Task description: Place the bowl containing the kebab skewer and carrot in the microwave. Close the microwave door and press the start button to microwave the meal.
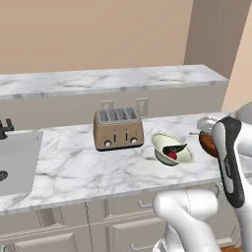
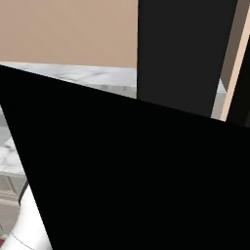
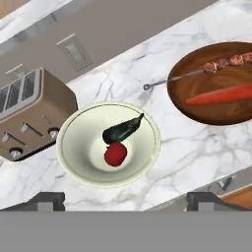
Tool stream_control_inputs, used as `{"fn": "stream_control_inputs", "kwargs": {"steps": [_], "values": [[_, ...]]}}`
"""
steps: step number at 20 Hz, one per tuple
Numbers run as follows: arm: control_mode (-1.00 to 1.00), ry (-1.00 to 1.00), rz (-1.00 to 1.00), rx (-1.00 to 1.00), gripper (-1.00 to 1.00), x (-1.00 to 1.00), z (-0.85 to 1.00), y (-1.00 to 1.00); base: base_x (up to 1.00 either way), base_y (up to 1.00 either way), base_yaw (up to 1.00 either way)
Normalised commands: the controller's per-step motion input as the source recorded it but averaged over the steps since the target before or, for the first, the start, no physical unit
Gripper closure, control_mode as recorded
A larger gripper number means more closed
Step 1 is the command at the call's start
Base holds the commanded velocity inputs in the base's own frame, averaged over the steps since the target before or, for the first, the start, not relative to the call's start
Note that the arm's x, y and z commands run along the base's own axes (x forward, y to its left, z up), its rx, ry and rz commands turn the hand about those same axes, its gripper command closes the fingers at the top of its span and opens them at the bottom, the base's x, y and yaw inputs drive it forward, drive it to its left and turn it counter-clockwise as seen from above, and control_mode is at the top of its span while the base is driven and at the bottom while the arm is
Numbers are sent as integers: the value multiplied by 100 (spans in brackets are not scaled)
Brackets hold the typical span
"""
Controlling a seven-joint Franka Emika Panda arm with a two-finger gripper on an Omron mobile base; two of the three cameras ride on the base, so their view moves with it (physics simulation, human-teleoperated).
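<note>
The reddish-brown bowl (image 3: pixel 197 110) sits on the marble counter at the upper right of the hand view. In it lie the kebab skewer (image 3: pixel 216 66), its stick poking over the rim, and the orange carrot (image 3: pixel 221 94). In the left base view the bowl (image 1: pixel 207 143) peeks out from behind my arm at the right. My gripper (image 3: pixel 125 202) hovers above the counter, open, with nothing between its fingers (image 3: pixel 44 199). A big flat black panel, the microwave door (image 2: pixel 122 171), stands close before the right base camera. The microwave's body and start button are out of view.
A pale cream bowl (image 3: pixel 108 142) holding a round red item and a dark piece lies directly under the hand, left of the brown bowl. A bronze toaster (image 1: pixel 118 129) stands further left, wall outlets (image 1: pixel 141 105) behind it, and a sink (image 1: pixel 17 157) at far left.
</note>
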Motion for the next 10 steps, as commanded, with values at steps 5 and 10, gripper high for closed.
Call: {"fn": "stream_control_inputs", "kwargs": {"steps": [5, 10], "values": [[-100, 0, -15, 27, -100, 0, -41, -99, 0, 0, 0], [-100, 4, -14, 25, -100, 0, -12, -98, 0, 0, 0]]}}
